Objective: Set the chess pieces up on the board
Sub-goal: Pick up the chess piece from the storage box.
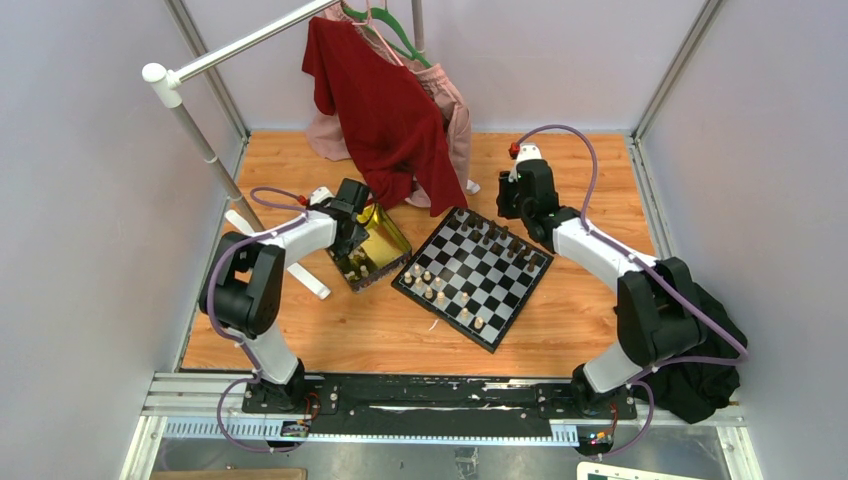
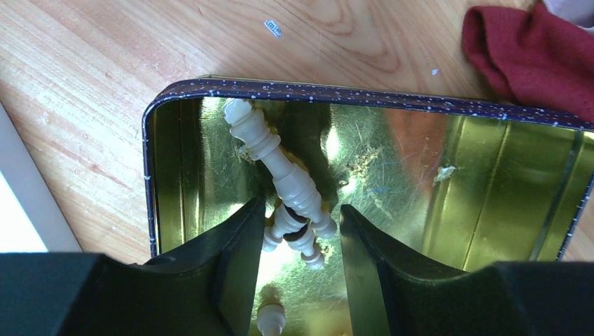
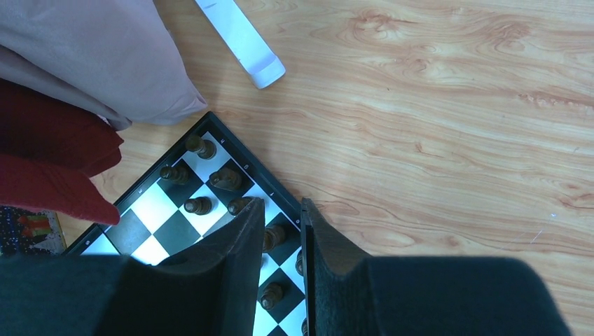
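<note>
Left gripper (image 2: 301,207) is down inside the gold tin (image 2: 210,88). Its jaws are spread either side of a heap of cream pieces (image 2: 280,162) and aren't visibly pinching anything yet.

Risks on your side:
- Several pieces lie crossed in the gap. Squeeze here and you likely trap two, or catch the tall one on its taper and it pops out.
- The tall piece lies diagonal to the jaws. A pinch probably spins it rather than seats it, so it would arrive at the board tilted.
- Another piece sits right under the wrist, so pushing lower can jam it against the tin floor.
- The tin looks light and loose on the table. A finger scraping the wall could shove it towards the board (image 1: 500,300).

Right gripper (image 3: 280,204) hangs over the board's far corner, jaws nearly together. I cannot tell whether it is holding the dark piece seen in the gap.
- The dark pieces (image 3: 199,147) stand packed close there, so any sideways drift topples neighbours.
- The red garment (image 3: 56,168) touches that corner and can snag.

Some cream pieces (image 1: 428,277) stand on the near side, and more are in the tin.
</note>
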Robot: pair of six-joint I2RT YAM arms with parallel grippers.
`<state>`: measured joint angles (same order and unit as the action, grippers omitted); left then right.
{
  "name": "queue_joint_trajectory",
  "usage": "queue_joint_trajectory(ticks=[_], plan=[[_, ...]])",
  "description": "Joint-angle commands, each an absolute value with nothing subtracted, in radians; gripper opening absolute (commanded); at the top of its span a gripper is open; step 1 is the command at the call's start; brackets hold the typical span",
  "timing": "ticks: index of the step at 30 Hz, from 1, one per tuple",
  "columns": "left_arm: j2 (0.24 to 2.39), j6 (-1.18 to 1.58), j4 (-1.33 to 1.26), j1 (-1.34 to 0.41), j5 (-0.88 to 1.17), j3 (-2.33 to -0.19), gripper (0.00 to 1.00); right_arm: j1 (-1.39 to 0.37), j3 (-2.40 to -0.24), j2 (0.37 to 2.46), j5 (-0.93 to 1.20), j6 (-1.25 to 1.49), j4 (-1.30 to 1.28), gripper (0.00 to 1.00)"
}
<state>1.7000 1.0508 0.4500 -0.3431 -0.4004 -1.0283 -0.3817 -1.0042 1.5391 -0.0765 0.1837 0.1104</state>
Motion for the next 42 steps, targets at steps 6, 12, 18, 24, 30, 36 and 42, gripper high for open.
queue_joint_trajectory(ticks=[6, 12, 18, 24, 30, 36, 42], plan=[[1.743, 1.048, 0.443, -0.336, -0.436, -1.052, 0.48, -0.362, -1.056, 1.577, -0.064, 0.176, 0.130, 0.30], [1.747, 1.032, 0.438, -0.323, -0.442, -1.051, 0.41, -0.362, -1.073, 1.601, -0.054, 0.176, 0.130, 0.30], [1.752, 1.016, 0.418, -0.313, -0.424, -1.033, 0.25, -0.362, -1.077, 1.610, -0.049, 0.183, 0.129, 0.30], [1.736, 1.013, 0.399, -0.313, -0.402, -1.005, 0.19, -0.362, -1.068, 1.600, -0.051, 0.182, 0.129, 0.30], [1.685, 1.005, 0.373, -0.314, -0.387, -0.960, 0.15, -0.362, -1.065, 1.585, -0.048, 0.185, 0.127, 0.30], [1.629, 0.980, 0.373, -0.336, -0.413, -0.944, 0.13, -0.362, -1.062, 1.568, -0.041, 0.185, 0.123, 0.30], [1.577, 0.933, 0.405, -0.392, -0.466, -0.977, 0.13, -0.361, -1.051, 1.540, -0.042, 0.180, 0.120, 0.30]])
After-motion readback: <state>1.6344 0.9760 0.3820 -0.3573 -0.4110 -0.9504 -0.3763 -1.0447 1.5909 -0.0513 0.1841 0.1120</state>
